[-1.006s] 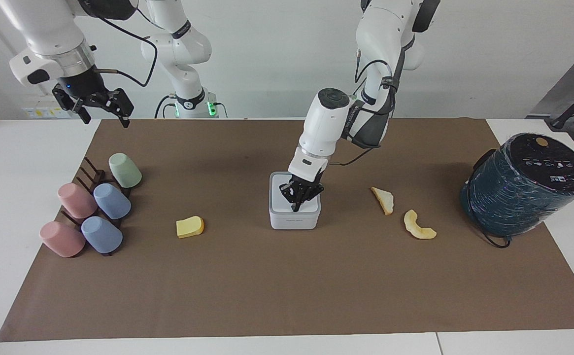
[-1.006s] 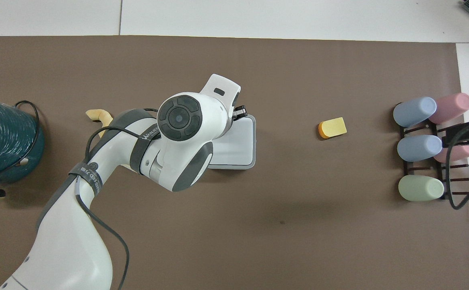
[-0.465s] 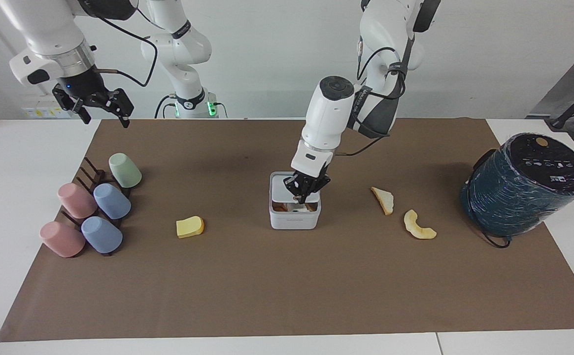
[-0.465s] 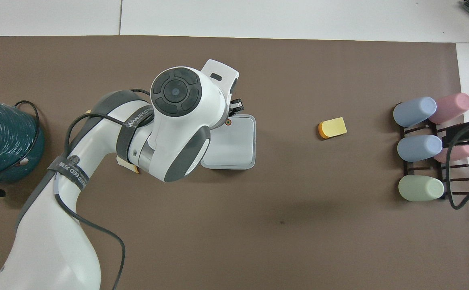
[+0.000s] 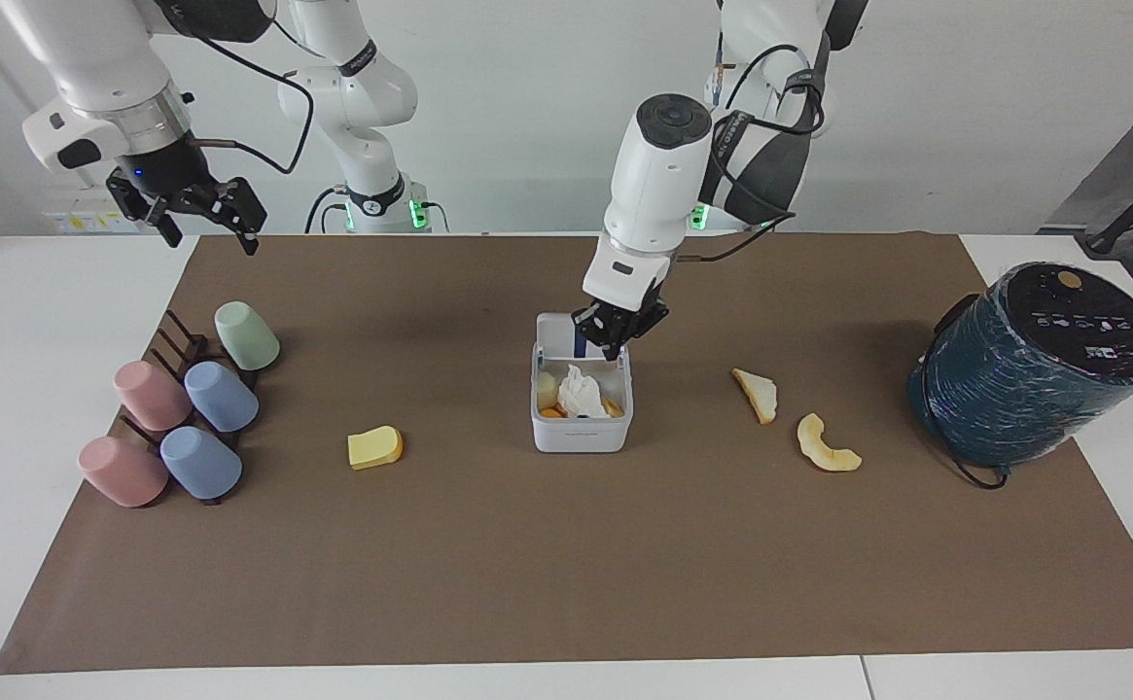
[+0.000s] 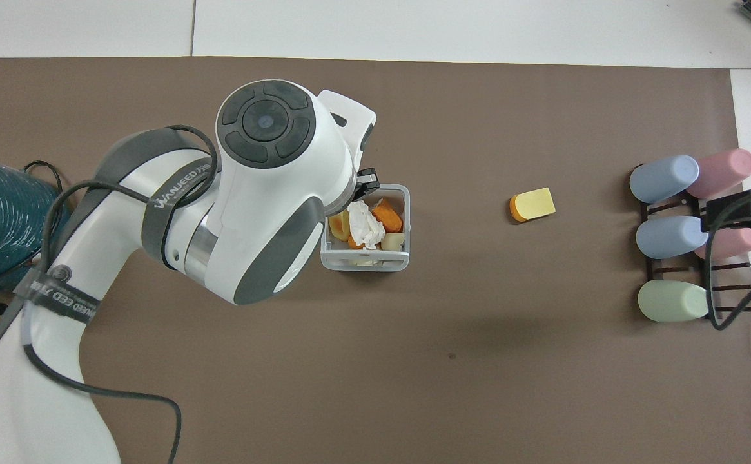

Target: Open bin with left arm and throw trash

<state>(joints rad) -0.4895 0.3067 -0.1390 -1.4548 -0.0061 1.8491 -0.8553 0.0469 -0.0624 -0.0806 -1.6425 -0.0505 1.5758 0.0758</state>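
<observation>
1. Since a second ago the bin [image 5: 581, 413] lid [image 5: 554, 332] has gone from flat shut to standing upright at the edge nearer the robots; left gripper [image 5: 615, 342] has risen from the lid top and now sits over that same edge, fingertips closed together, holding the lid open.
2. Right gripper [image 5: 204, 216] waits in the air over the table edge near the cup rack [image 5: 182, 348], at the right arm's end, jaws spread, empty.
3. Yellow wedge [image 5: 374, 447] lies between the cups [image 5: 221, 397] and bin, long axis along the table's length, clear mat all round it.
4. Bin sits mid-mat, mouth up, holding a white tissue [image 6: 366, 224], orange and pale scraps [image 6: 388, 215].
5. Triangle slice [image 5: 757, 394] and curved peel [image 5: 826, 446] lie just beside each other, apart, toward the left arm's end; slice runs nearer-to-farther, peel curves open toward the robots.
6. Teal cylinder [image 5: 1033, 365] tilts at the mat edge near the left arm's end.
7. Brown mat [image 5: 566, 574] on a white table [image 5: 31, 321]; the wide strip farthest from the robots is bare. White wall at the back.
</observation>
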